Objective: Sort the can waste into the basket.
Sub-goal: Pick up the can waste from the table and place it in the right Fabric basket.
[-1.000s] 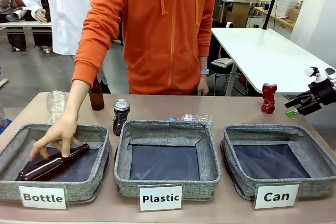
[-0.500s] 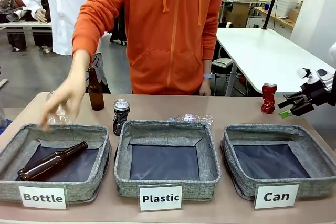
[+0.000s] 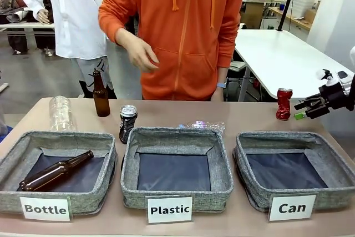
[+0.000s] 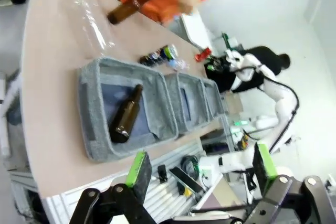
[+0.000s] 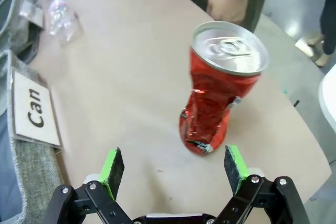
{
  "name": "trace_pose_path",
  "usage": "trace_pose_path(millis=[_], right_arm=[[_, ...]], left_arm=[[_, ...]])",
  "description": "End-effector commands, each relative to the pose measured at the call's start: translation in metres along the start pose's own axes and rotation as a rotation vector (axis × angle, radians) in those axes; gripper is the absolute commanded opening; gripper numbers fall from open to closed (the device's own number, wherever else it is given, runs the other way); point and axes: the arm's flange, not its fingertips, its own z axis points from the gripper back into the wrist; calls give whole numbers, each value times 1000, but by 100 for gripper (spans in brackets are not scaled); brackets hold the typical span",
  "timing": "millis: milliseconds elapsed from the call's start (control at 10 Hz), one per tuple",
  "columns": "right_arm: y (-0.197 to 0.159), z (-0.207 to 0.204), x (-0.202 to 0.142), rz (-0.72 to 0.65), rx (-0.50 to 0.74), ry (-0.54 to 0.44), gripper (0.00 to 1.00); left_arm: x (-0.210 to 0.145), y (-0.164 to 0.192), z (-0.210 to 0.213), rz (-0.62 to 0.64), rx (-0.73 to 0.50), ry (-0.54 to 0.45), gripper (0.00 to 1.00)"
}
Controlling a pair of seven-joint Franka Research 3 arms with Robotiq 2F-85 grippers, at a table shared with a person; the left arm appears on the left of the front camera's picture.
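Observation:
A dented red can (image 3: 284, 104) stands upright at the table's far right, behind the grey bin labelled "Can" (image 3: 331, 198). My right gripper (image 3: 302, 110) hovers open just to the can's right. In the right wrist view the red can (image 5: 218, 90) stands a little ahead of the open green-padded gripper (image 5: 176, 166), nothing between the pads. A dark can with a silver top (image 3: 127, 123) stands between the "Bottle" and "Plastic" bins. My left gripper (image 4: 198, 170) is open, high off the table's left end, looking along the row of bins.
A brown bottle (image 3: 54, 171) lies in the "Bottle" bin (image 3: 13, 202); another brown bottle (image 3: 100, 95) stands behind it beside a clear plastic bottle (image 3: 59, 112). A crushed plastic bottle (image 3: 201, 126) lies behind the "Plastic" bin (image 3: 128, 196). A person in orange (image 3: 177, 31) stands across the table.
The person let go of the brown bottle in the "Bottle" bin and drew the hand back up to the chest. My right gripper edged left, beside the red can.

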Motion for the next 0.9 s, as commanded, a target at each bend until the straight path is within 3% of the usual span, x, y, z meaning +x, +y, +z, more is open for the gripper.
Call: trace_pose_path(millis=[0,400,600,700,800], right_arm=[[-5,-10,4,2,-89,-63,100],[-26,-22,-5,-21,-153,-115,100],[-28,-26,-5,-18,-138,-137,100],[-27,-27,-6,-14,-118,-134,100],[-27,-31,-6,-9,-99,-129,100]], left_arm=[[-20,-2,-20,5,-33,135,100],[-68,-16,-59,-6,-12,413,100],[-82,-10,-69,-39,88,415,100],[-64,-13,-64,26,-3,410,100],[-64,-13,-64,26,-3,410,100]])
